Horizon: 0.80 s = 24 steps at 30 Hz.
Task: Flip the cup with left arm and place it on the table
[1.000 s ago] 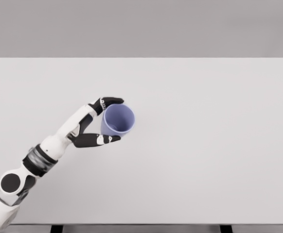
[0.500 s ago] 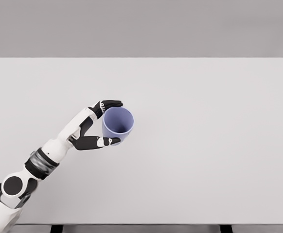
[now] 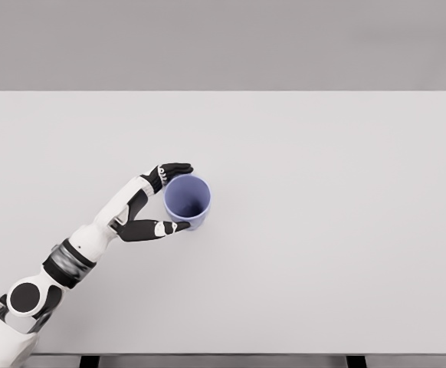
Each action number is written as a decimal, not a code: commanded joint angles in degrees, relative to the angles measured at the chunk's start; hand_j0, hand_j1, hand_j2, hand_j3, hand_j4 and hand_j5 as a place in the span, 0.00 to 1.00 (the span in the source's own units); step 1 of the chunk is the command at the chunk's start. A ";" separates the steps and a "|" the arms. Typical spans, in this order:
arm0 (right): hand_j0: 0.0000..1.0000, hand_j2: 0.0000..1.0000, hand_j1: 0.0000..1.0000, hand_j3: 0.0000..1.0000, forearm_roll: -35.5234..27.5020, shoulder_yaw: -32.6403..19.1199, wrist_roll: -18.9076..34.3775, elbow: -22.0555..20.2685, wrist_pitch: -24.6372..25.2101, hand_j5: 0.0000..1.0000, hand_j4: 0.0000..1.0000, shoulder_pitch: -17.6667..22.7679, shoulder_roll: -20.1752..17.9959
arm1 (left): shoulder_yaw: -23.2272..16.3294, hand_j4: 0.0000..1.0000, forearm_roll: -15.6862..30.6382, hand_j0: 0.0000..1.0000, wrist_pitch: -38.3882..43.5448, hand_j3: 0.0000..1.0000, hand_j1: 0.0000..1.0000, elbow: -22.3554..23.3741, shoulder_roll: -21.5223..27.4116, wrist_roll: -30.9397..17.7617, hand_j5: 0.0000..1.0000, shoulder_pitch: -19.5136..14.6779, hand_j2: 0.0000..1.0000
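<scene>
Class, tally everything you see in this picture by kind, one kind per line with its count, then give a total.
Blue cup: 1
White table: 1
Robot left hand: 1
Total: 3

Cup [image 3: 187,201] lowered, tipped upright; left hand [image 3: 152,205] possibly loosening.

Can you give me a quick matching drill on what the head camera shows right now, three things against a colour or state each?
Things:
1. cup
2. left hand
3. table

Colour or state:
A. plain white-grey surface, filling most of the view
B. blue-violet, mouth facing up toward the camera
C. white and black, fingers closed around the cup's sides

Pairs: 1-B, 2-C, 3-A

The right arm does not show in this view.
</scene>
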 commanded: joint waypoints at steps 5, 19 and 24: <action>1.00 1.00 1.00 1.00 -0.04 -0.01 0.01 -0.01 0.00 1.00 1.00 0.00 0.00 | -0.02 0.85 0.25 0.85 0.03 0.85 0.85 0.08 -0.03 0.00 0.85 0.26 0.85; 1.00 1.00 1.00 1.00 -0.04 -0.01 0.01 -0.01 0.00 1.00 1.00 0.00 0.00 | 0.07 1.00 0.17 1.00 0.03 1.00 1.00 -0.01 0.06 0.09 1.00 0.44 1.00; 1.00 1.00 1.00 1.00 -0.04 -0.01 0.01 -0.01 0.00 1.00 1.00 0.00 0.00 | 0.07 1.00 -0.01 1.00 -0.06 1.00 1.00 -0.54 0.50 0.09 1.00 0.44 1.00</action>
